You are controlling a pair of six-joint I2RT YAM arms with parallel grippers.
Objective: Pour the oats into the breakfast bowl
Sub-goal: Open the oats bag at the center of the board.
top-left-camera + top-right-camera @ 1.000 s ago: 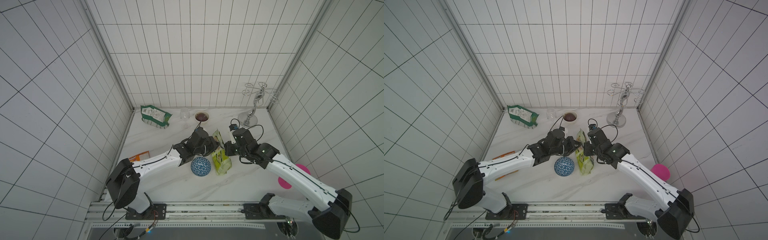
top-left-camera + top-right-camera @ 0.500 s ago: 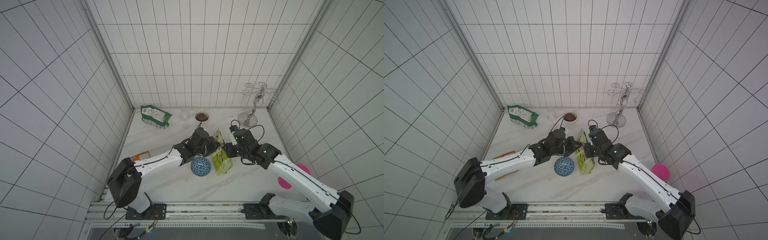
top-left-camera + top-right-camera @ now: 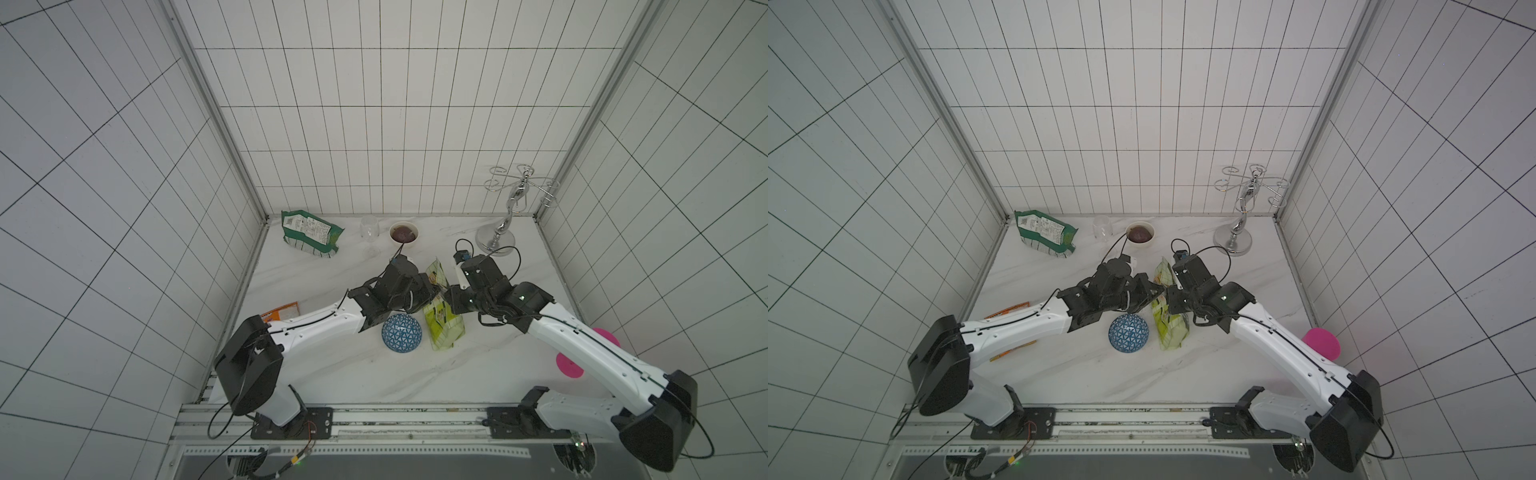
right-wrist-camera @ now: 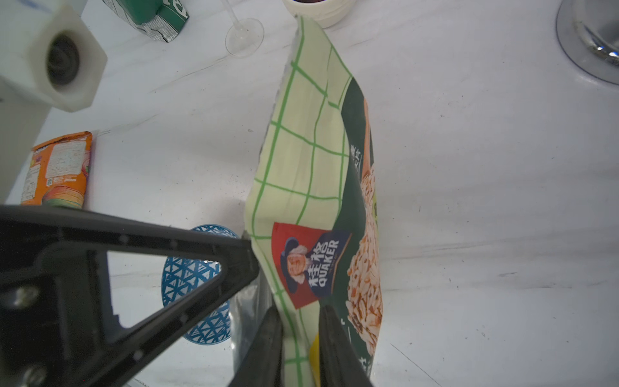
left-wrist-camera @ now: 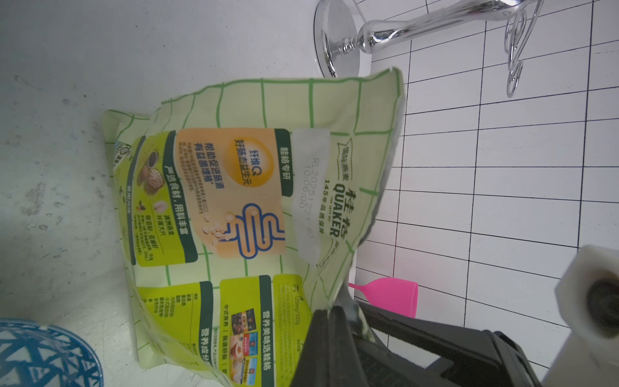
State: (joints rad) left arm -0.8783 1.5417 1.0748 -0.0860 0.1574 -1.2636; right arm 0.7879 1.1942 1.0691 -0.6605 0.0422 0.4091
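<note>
The oat pouch (image 3: 444,330) stands beside the blue bowl (image 3: 402,338). The left gripper (image 5: 330,310) pinches its top and the right gripper (image 4: 301,321) is closing on it.

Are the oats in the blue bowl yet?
Not yet. Done: the oat pouch stands beside the breakfast bowl, and its top looks torn. In hand: the left end effector pinches the pouch's top edge and the right end effector is closing on it. To do: lift, tip and pour. The bowl shows only its blue outside, no oats.
</note>
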